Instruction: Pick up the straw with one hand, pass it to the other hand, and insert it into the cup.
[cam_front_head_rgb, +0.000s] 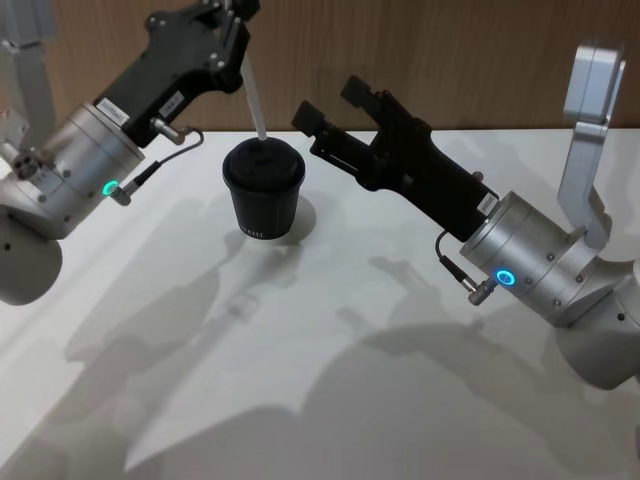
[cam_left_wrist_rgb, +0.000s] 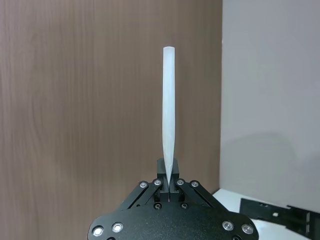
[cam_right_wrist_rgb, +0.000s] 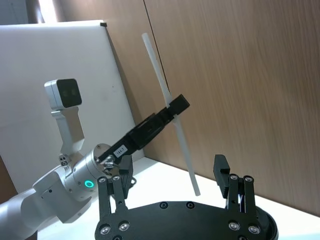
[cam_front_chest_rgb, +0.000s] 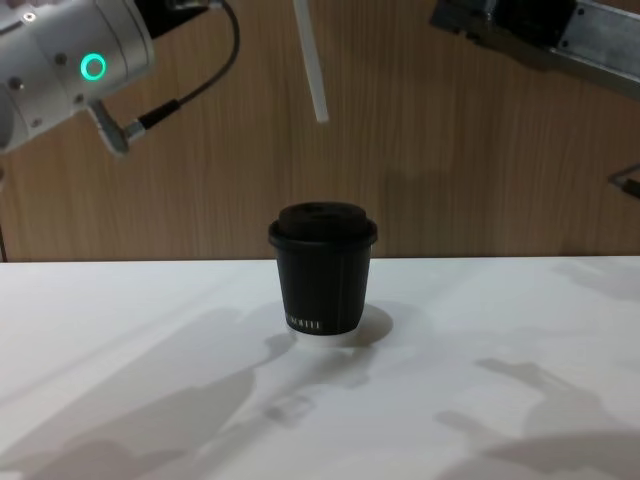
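The black ribbed cup (cam_front_head_rgb: 262, 192) with its domed lid stands on the white table; the chest view shows the cup (cam_front_chest_rgb: 322, 272) from the side. My left gripper (cam_front_head_rgb: 243, 35) is shut on the white straw (cam_front_head_rgb: 257, 100) high above the cup. The straw (cam_front_chest_rgb: 311, 62) hangs tilted, and its lower end is well above the lid and apart from it. In the left wrist view the straw (cam_left_wrist_rgb: 169, 115) rises from the closed left gripper (cam_left_wrist_rgb: 169, 184). My right gripper (cam_front_head_rgb: 328, 103) is open and empty, to the right of the straw. The right wrist view shows the straw (cam_right_wrist_rgb: 161, 82) beyond the right gripper (cam_right_wrist_rgb: 172, 175).
The white table (cam_front_head_rgb: 330, 350) stretches out in front of the cup, crossed by the arms' shadows. A brown wooden wall (cam_front_chest_rgb: 450, 160) stands close behind the table. The right arm (cam_front_chest_rgb: 545, 30) reaches in at the top right of the chest view.
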